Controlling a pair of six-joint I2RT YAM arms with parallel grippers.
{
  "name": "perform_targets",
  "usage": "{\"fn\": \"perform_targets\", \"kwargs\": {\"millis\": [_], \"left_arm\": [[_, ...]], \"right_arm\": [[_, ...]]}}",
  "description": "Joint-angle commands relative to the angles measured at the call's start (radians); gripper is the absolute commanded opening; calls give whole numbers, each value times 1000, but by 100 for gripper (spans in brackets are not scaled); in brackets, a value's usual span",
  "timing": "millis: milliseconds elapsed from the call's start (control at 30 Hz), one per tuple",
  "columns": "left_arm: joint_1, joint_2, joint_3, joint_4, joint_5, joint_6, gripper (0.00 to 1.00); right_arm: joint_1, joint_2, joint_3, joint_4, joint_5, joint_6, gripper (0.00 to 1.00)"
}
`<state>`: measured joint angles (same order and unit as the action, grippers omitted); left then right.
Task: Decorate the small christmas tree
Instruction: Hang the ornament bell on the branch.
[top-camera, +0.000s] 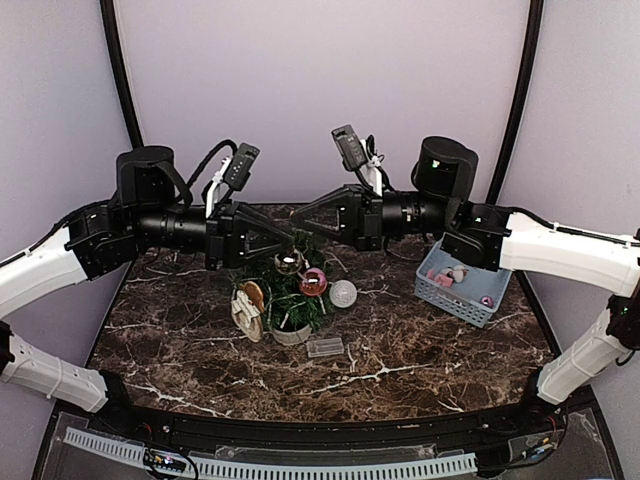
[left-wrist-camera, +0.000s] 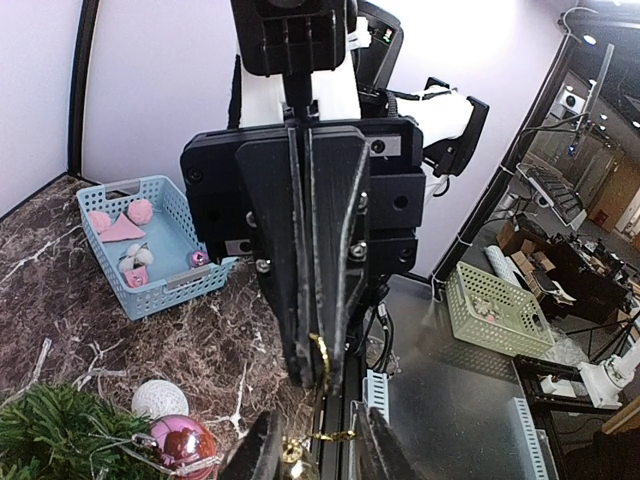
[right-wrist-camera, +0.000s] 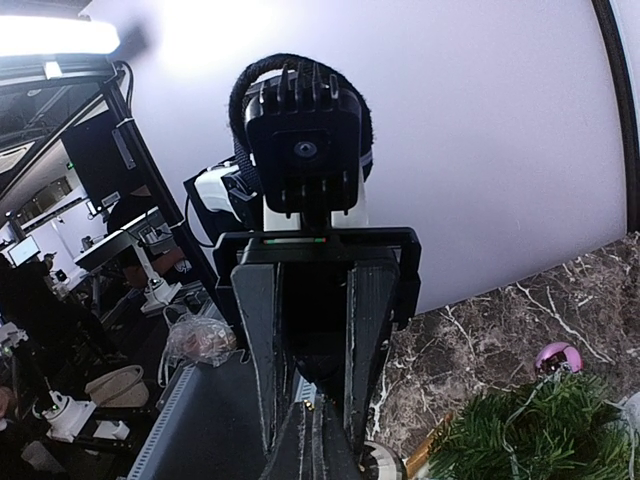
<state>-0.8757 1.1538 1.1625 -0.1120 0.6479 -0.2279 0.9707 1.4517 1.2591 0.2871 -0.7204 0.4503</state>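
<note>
Several ornaments, a pink bauble (top-camera: 313, 282) among them, already dress the small christmas tree (top-camera: 285, 305) mid-table; my left gripper (left-wrist-camera: 318, 445) stands part-open beneath a gold cord (left-wrist-camera: 322, 352); my right gripper (left-wrist-camera: 315, 372) pinches that cord; more pieces (top-camera: 440, 277) wait in the blue basket (top-camera: 460, 305).

left of the dark marbled tabletop (top-camera: 200, 385), a white-shelled arm link (top-camera: 40, 270) joins matte black joint housings; a matching white link (top-camera: 575, 250) is at the tabletop's right side. above the tabletop, the black wedge-shaped left gripper (top-camera: 297, 240) and its twin right gripper (left-wrist-camera: 316, 370) have long tapered fingers (left-wrist-camera: 340, 250), silver screw heads (left-wrist-camera: 262, 265), black camera blocks (top-camera: 240, 165) on white brackets, looped black cables (top-camera: 205, 160), and a black drum-shaped motor (top-camera: 145, 170) behind each.
</note>
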Motion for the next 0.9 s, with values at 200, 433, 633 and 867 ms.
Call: {"fn": "perform_targets", "kwargs": {"millis": [200, 433, 633, 867], "left_arm": [[-8, 4, 40, 1, 2, 22, 21], [-8, 7, 41, 4, -12, 24, 8], [-8, 7, 43, -2, -33, 30, 0], [-8, -8, 36, -10, -48, 37, 0]], "right_arm": [[-3, -22, 1, 21, 17, -8, 0], [-4, -22, 0, 15, 10, -7, 0], [-4, -29, -1, 14, 10, -7, 0], [-4, -41, -9, -20, 33, -26, 0]]}}
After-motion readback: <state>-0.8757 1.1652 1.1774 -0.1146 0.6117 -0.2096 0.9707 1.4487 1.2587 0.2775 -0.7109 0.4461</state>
